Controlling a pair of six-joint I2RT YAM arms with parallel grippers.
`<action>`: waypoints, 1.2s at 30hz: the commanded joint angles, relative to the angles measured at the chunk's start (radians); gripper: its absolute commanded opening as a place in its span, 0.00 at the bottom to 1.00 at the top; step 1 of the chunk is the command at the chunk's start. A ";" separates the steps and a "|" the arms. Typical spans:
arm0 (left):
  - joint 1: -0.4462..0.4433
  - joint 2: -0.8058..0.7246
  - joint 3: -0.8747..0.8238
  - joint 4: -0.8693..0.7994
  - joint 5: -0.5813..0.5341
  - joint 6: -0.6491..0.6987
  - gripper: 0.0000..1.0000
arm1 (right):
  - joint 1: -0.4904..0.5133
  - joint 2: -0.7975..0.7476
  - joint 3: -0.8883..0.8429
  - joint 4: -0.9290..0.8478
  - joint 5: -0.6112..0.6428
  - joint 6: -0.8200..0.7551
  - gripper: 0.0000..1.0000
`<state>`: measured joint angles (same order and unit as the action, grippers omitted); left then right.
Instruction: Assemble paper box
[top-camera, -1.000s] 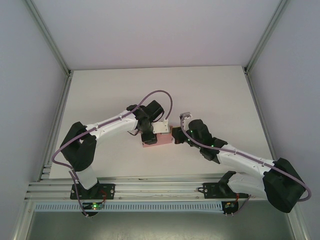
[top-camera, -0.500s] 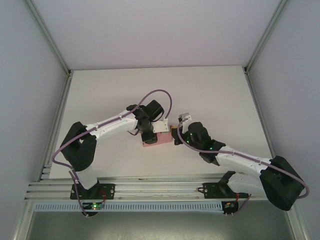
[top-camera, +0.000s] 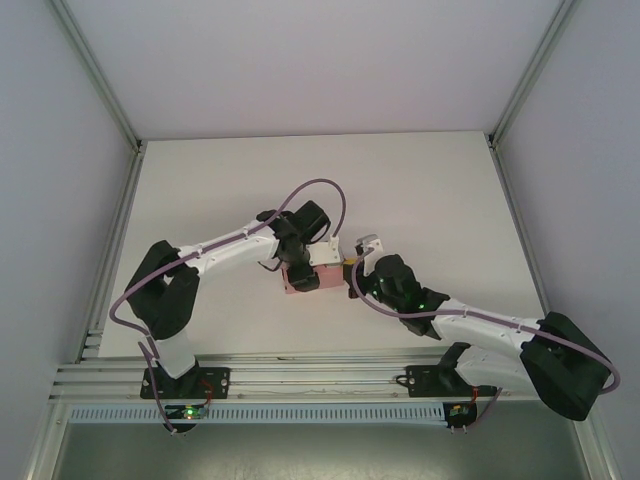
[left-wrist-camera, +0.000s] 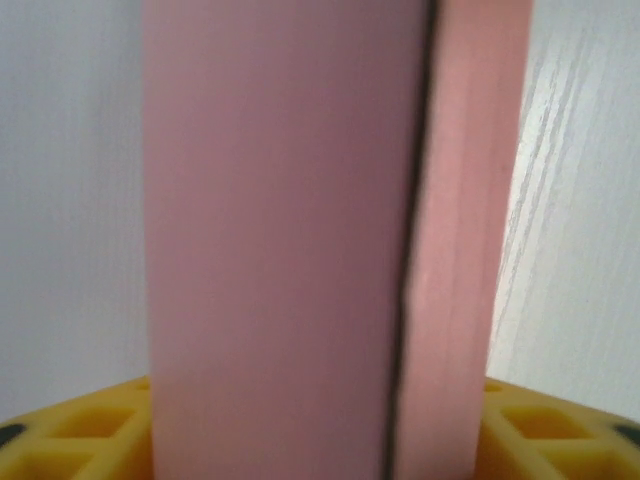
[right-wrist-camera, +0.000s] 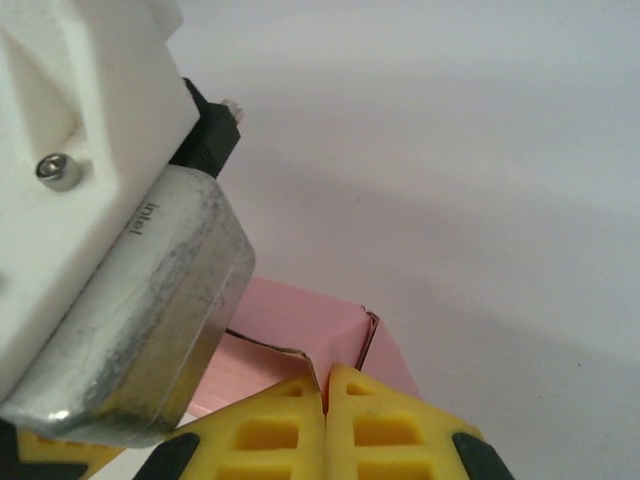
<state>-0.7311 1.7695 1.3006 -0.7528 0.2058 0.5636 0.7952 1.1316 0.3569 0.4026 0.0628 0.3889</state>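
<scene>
Top external: the paper box (top-camera: 305, 281), a small pink card box, lies near the middle of the white bench (top-camera: 200, 180), between the two arms. Pale walls enclose the bench on three sides, and an aluminium rail (top-camera: 300, 372) runs along the near edge where both arms are bolted.

From above, most of the box is covered by the left arm's wrist, leaving its pink near side and right end in sight. In the left wrist view the paper box (left-wrist-camera: 280, 250) stands so close that it blurs; a dark seam runs down it between a broad panel and a narrower one, with wood-grained bench surface (left-wrist-camera: 570, 200) to the right.

The left gripper (top-camera: 299, 268) sits down over the box, its yellow pads (left-wrist-camera: 70, 440) showing on either side of the card and opening away from it.

The right gripper (top-camera: 352, 268) meets the box's right end. In the right wrist view its yellow fingers (right-wrist-camera: 270, 430) are pressed together, their tips against a creased corner of the paper box (right-wrist-camera: 290, 310); whether any card is nipped between them cannot be told. The left arm's wrist camera (right-wrist-camera: 130, 300) looms just beside them.
</scene>
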 joint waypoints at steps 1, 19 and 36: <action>-0.005 0.003 0.035 0.052 0.045 -0.024 0.71 | 0.027 0.039 0.004 -0.160 -0.040 0.037 0.00; -0.045 -0.238 -0.023 0.083 -0.171 -0.233 1.00 | 0.050 -0.023 0.108 -0.363 0.097 0.156 0.00; -0.054 -0.563 -0.256 0.044 -0.381 -0.824 0.82 | 0.108 0.061 0.184 -0.441 0.168 0.155 0.00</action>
<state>-0.7727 1.2358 1.0958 -0.6598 -0.1455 -0.1066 0.8829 1.1603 0.5316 0.0784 0.2092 0.5289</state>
